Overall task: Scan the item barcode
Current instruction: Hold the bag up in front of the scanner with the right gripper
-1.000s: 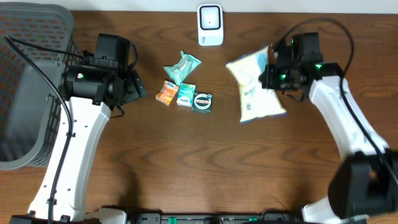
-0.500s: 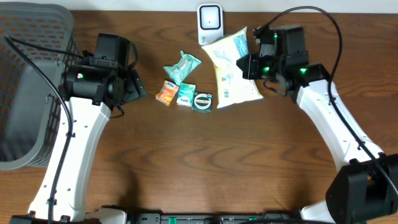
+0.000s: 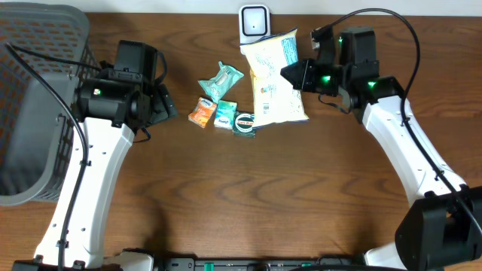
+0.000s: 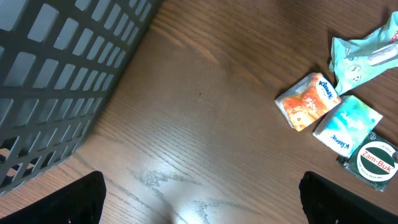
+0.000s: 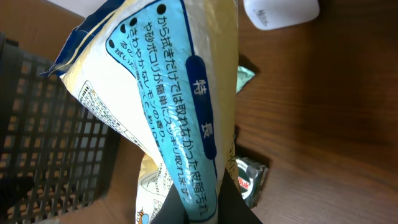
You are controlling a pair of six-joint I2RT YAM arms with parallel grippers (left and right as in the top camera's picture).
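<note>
The item, a pale yellow and white bag with blue print (image 3: 275,79), hangs over the table with my right gripper (image 3: 301,75) shut on its right edge. Its top corner lies just below and right of the white scanner (image 3: 254,28) at the back edge. In the right wrist view the bag (image 5: 174,93) fills the middle, pinched between the dark fingers of the right gripper (image 5: 208,208), and the scanner (image 5: 280,12) shows at the top. No barcode can be made out. My left gripper (image 4: 202,205) stands open over bare wood near the basket.
A grey mesh basket (image 3: 38,98) stands at the left. A teal pouch (image 3: 221,81), an orange tissue pack (image 3: 202,113), a teal tissue pack (image 3: 225,114) and a green Zam-Buk tin (image 3: 245,123) lie together left of the bag.
My right arm has carried the bag leftward and back, from the right side of the table to just below the scanner. The left arm has not moved.
</note>
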